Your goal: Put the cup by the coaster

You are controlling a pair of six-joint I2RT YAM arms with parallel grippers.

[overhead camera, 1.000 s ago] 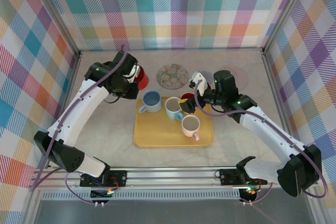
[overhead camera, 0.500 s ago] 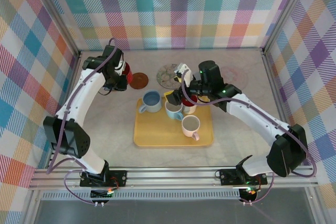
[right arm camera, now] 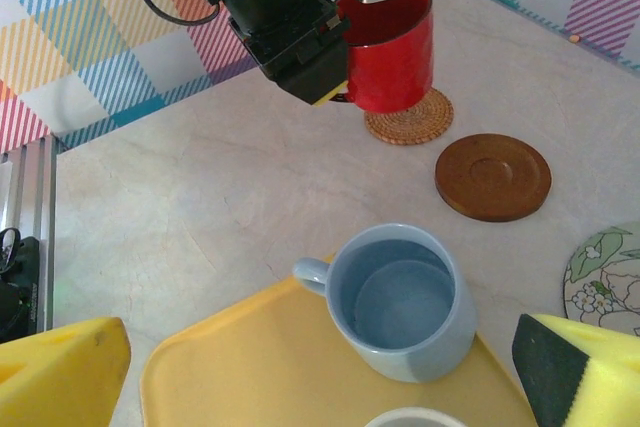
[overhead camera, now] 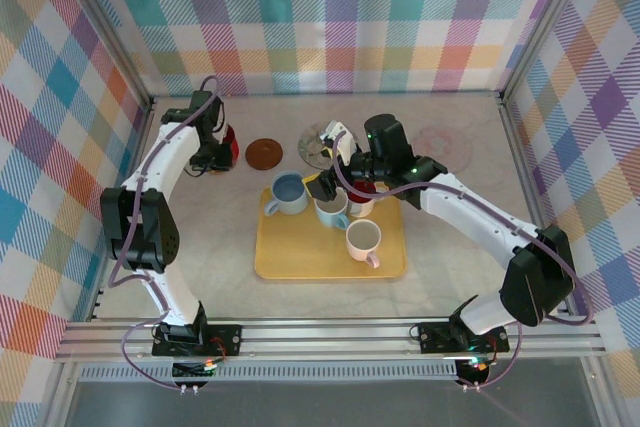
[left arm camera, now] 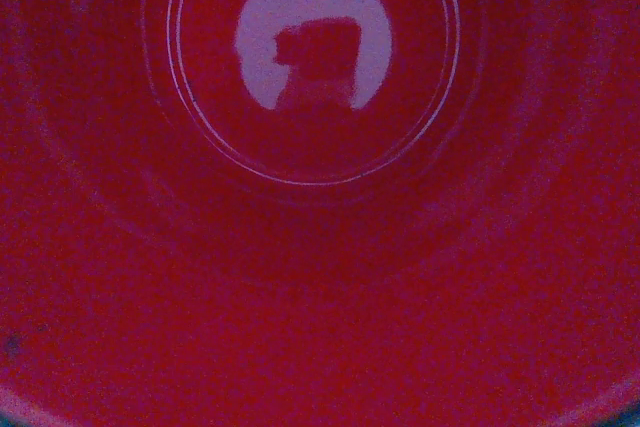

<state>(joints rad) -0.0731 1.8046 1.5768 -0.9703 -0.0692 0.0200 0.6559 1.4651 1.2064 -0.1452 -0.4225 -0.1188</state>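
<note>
Left arm (overhead camera: 162, 162) — stretched far forward along the left side, wrist bent inward, left gripper (overhead camera: 220, 143) pointing down, jaws pinched narrow on the handle of the red cup (right arm camera: 390, 47). Right arm (overhead camera: 470, 212) — reaching forward and leftward across the centre, right gripper (overhead camera: 328, 185) tilted down, yellow-padded fingers (right arm camera: 60, 372) spread wide, holding nothing.

No lettering, brand mark, numeral or sign is legible on any surface in these three views.
</note>
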